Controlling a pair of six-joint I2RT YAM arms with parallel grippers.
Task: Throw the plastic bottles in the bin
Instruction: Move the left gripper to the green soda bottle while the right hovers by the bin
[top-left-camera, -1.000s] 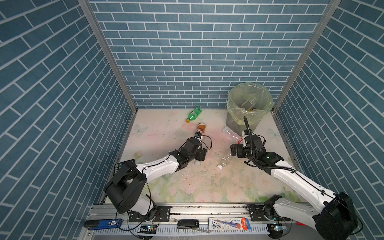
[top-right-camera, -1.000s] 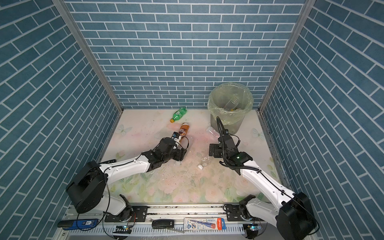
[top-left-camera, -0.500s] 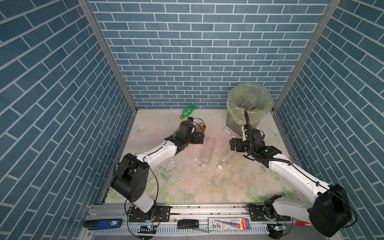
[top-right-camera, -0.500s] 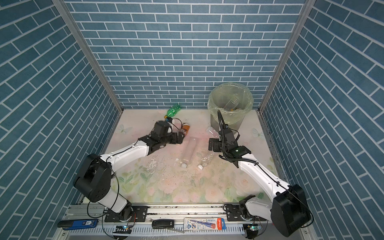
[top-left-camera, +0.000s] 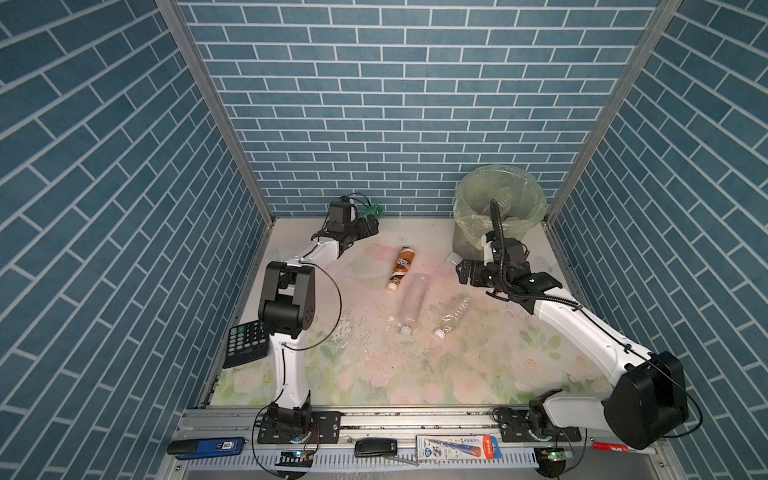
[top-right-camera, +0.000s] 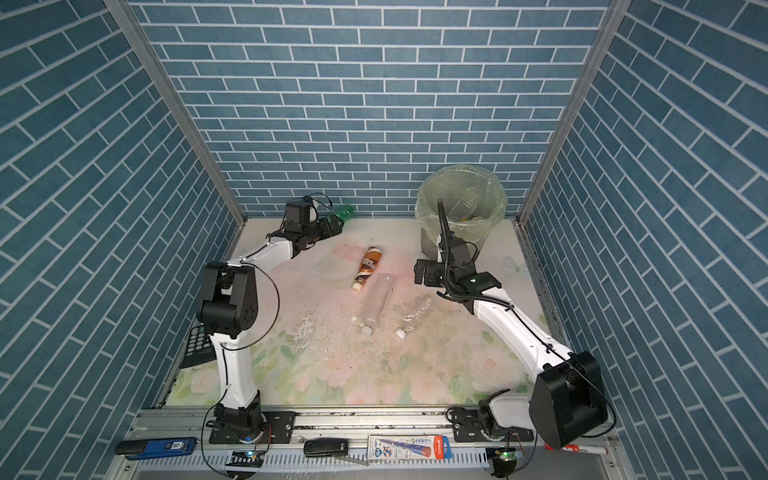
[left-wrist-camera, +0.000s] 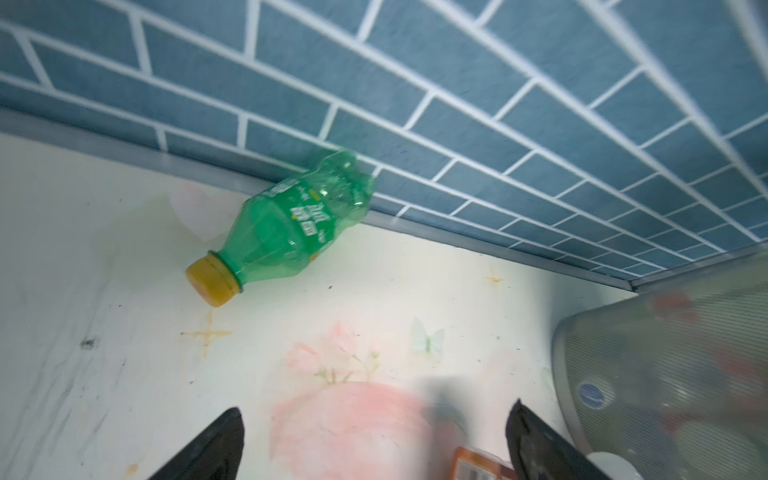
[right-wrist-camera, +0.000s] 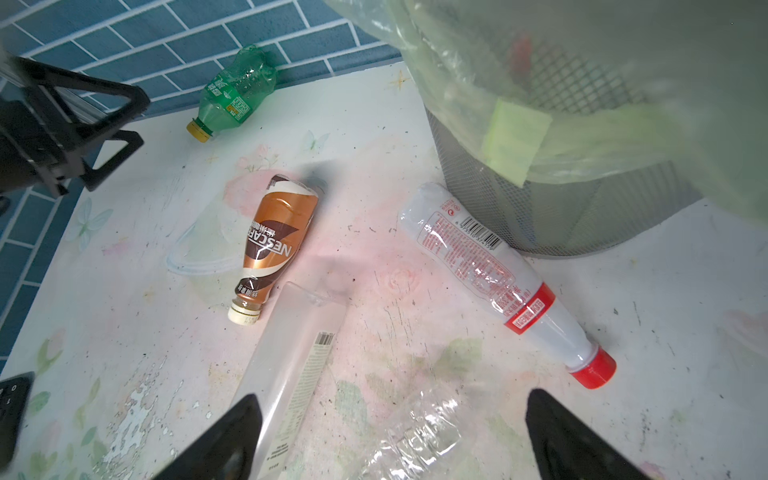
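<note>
Swung left pincer (left-wrist-camera: 374, 409) far toward green bottle (left-wrist-camera: 291, 220); found it, and right pincer (right-wrist-camera: 392, 397), spread, empty; five bottles (top-left-camera: 413, 303) outside bin (top-left-camera: 461, 208) (some inside).

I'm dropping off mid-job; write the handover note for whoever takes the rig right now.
Grippers: left gripper jaws open, empty, facing the green bottle, which lies against the back wall. right gripper jaws open, empty, near the base of the bin.
On the table: green bottle, brown bottle, smooth clear bottle, crumpled clear bottle, and red-capped bottle beside the bin's base.
Done: some bottles show inside the bin.
Left: all five go in.
</note>
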